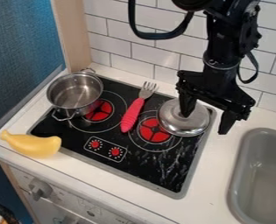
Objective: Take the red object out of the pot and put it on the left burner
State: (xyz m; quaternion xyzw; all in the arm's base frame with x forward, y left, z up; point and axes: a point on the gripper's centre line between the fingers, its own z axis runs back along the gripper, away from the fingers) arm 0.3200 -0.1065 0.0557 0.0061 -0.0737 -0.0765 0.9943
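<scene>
1. The gripper point(206, 120) has its two fingers spread wide, with nothing pinched between them. It hangs over the right side of the stove, above and in front of a metal lid point(175, 124).
2. A little to the gripper's left in the view lies a fork point(130, 118) with a red handle, flat on the cooktop between the burners. I take this to be the red object. It is out of the pot, so that half of the task looks done.
3. Beyond it, further left, is the left burner point(99, 114). The handle comes close to its outer ring, but the fork does not lie squarely on it. The placing looks unfinished: what is left is likely a short shift left.
4. Farther left is the pot point(69, 87), upright at the back corner of the stove; its visible inside is bare metal. Farthest off, front left, a yellow banana-shaped toy point(34, 145) lies on the counter's front edge.
5. Hard to make out, nearest first: one finger covers part of the lid, and I cannot tell whether they touch. To the gripper's right, the sink point(263, 179) is cut off by the view's edge. Whether the handle just overlaps the left burner's ring is unclear. The pot's near wall hides some of its floor.
</scene>
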